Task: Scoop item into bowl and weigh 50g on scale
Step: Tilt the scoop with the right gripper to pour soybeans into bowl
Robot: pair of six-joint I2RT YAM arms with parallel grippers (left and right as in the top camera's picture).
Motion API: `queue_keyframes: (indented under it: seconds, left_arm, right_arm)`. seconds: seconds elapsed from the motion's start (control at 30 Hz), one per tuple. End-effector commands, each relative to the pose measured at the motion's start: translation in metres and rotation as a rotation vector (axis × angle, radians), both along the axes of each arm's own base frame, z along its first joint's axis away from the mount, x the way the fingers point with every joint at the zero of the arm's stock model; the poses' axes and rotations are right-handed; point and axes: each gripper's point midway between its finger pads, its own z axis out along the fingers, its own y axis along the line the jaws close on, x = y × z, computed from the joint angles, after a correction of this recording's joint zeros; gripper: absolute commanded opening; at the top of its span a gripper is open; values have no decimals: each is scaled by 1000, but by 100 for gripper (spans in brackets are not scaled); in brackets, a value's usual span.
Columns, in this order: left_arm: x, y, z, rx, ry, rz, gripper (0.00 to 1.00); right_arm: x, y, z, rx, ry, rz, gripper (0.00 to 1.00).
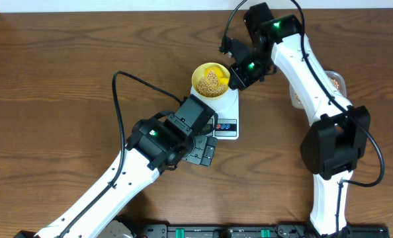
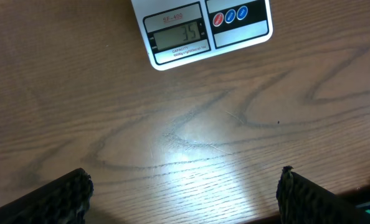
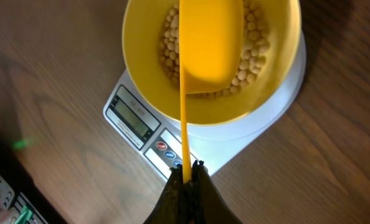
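**Beans in the bowl, scale reading mid-weigh**

The tan beans lie heaped in the bottom of the small yellow bowl. The bowl stands on the platform of the white scale, at the end away from the readout. A yellow scoop hangs over the middle of the bowl, and its cup hides part of the heap, with beans showing around it. Its thin handle runs straight back into the right gripper, whose fingers are pressed together on the handle's end.

From the left wrist camera, the scale's grey display shows what looks like 35. The red and blue buttons sit just beside it.

The left gripper hovers over bare wooden table near the display end of the scale. Its two fingers are spread wide apart with nothing between them.

Off to the right in the overhead view, mostly behind the right arm, is a clear tub with more beans in it, well apart from the scale.
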Motion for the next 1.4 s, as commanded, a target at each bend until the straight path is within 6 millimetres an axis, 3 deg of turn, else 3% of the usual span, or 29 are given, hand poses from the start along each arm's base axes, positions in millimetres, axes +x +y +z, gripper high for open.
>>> queue_keyframes:
  seconds: [0.0,0.37,0.7,1.0,1.37]
  left_arm:
    - [3,1,3,8,-13,-2,97]
    - [3,1,3,8,-13,-2,97]
    - [3,1,3,8,-13,-2,97]
    - [3,1,3,8,-13,-2,97]
    - [3,1,3,9,-13,-2,97]
  right_arm:
    - [2,6,2,2,-21,27,1]
    - [6,7,3,1,-60,65,1]
    - [15,-4,2,-71,-117,77,1]
    - [20,-7,11,-90,-163,88,1]
    - [18,2,13,-150,-205,128,1]
